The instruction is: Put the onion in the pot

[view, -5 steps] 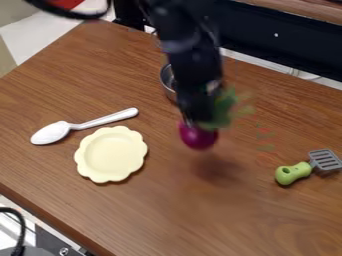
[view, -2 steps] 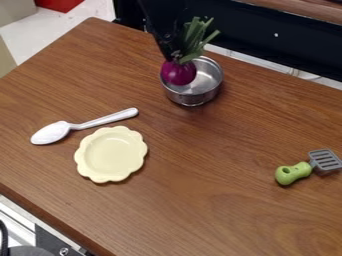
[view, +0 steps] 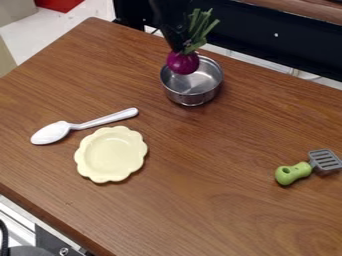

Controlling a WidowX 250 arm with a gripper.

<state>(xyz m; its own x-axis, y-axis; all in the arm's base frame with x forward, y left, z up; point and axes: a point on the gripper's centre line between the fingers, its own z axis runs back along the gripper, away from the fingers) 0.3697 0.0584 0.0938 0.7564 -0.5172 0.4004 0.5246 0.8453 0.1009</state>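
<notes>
At the top of the camera view hangs my black gripper [view: 178, 46], shut on the purple onion [view: 183, 62] near the base of its green leaves. The onion overlaps the back left part of the silver pot [view: 192, 91] in the view, its round body by the pot's rim. How far above the pot it hangs I cannot tell. The pot stands upright near the table's back edge.
A white spoon [view: 84, 126] lies left of the pot on the wooden table [view: 200, 200]. Just below it is a pale yellow scalloped plate [view: 111, 154]. A green-handled spatula [view: 294, 173] lies at the right.
The onion has travelled from mid-table back to the pot with my gripper, then slightly up and right over the last moments. The arm has uncovered the pot.
</notes>
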